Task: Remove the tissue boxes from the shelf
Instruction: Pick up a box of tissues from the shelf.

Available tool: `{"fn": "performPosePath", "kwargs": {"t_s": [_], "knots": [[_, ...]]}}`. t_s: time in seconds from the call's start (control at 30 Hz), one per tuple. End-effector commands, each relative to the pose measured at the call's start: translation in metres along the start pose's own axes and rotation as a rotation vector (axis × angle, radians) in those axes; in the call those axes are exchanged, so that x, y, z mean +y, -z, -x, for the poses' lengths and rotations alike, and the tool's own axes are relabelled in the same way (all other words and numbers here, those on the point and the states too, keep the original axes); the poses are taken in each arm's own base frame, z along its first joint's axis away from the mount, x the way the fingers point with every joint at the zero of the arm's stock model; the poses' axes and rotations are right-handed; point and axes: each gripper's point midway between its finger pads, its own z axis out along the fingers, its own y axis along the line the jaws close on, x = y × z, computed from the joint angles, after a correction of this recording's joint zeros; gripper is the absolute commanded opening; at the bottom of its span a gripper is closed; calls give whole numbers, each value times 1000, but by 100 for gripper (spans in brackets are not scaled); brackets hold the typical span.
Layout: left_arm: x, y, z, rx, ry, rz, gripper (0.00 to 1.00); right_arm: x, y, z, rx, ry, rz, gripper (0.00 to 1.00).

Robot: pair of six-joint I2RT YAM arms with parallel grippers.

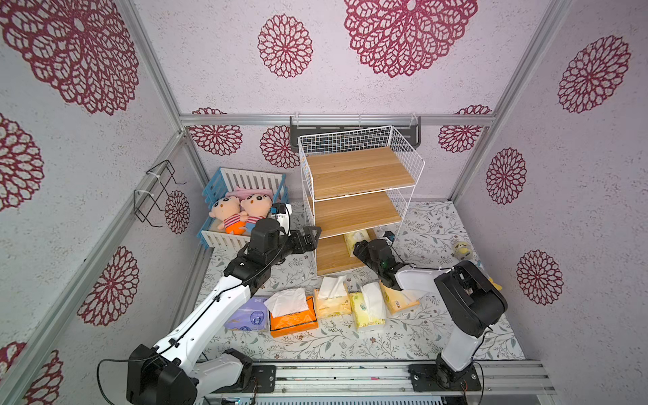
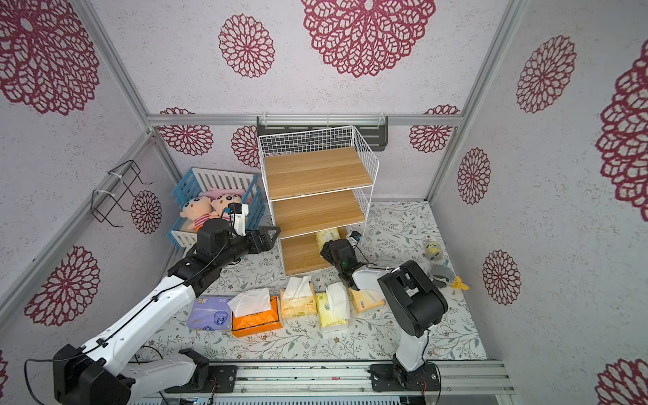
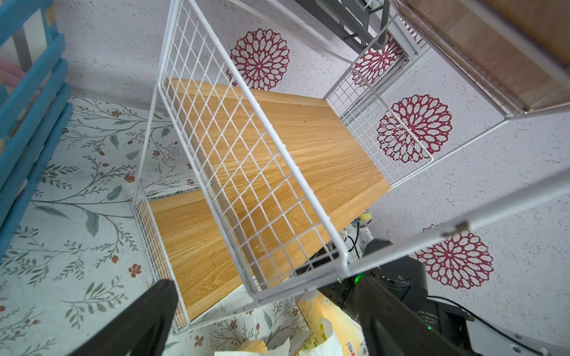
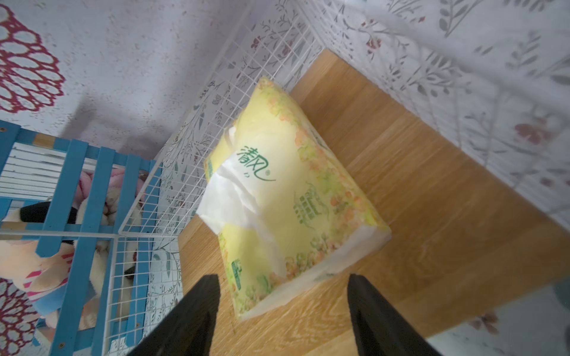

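The shelf [image 1: 354, 182] of white wire and wooden boards stands at the back middle. On its bottom board lies one yellow tissue pack [image 4: 296, 197], also visible in a top view [image 1: 357, 240]. My right gripper [image 4: 283, 280] reaches into that tier, open, with the pack's near corner between its fingers [image 4: 203, 296] and untouched. My left gripper [image 1: 313, 235] hovers open by the shelf's left side, holding nothing. On the table in front lie a lavender pack [image 1: 247, 317], an orange one [image 1: 292, 317], a cream one [image 1: 331, 301], a yellow-green one [image 1: 366, 310] and another cream one [image 1: 399, 301].
A blue-and-white crate [image 1: 224, 242] with two plush dolls [image 1: 242, 210] stands left of the shelf. A black wire rack [image 1: 157, 191] hangs on the left wall and a grey rack [image 1: 301, 133] behind the shelf. A small plush toy [image 1: 462, 249] lies at the right.
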Motion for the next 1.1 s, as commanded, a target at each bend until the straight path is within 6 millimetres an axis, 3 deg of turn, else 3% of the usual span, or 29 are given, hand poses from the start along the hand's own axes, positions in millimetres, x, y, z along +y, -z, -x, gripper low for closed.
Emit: {"fn": "performPosePath", "kwargs": {"t_s": [0.0,0.17,0.37,0.8,1.07], "knots": [[-3,-3,-3,2,-26,-22,97,12,-7,8,-38,-38,11,71],[-2,-3,-6,6,-38,-22,97,9,-18,5,-25,-26,-35,70],[0,-3,-8,9,-51,-19,97,4,-29,-1,-4,-11,-78,58],[4,1,-7,5,-53,-12,97,7,-22,3,3,29,-83,0],[-1,7,0,-16,-44,-19,97,22,13,15,24,67,-59,0]]}}
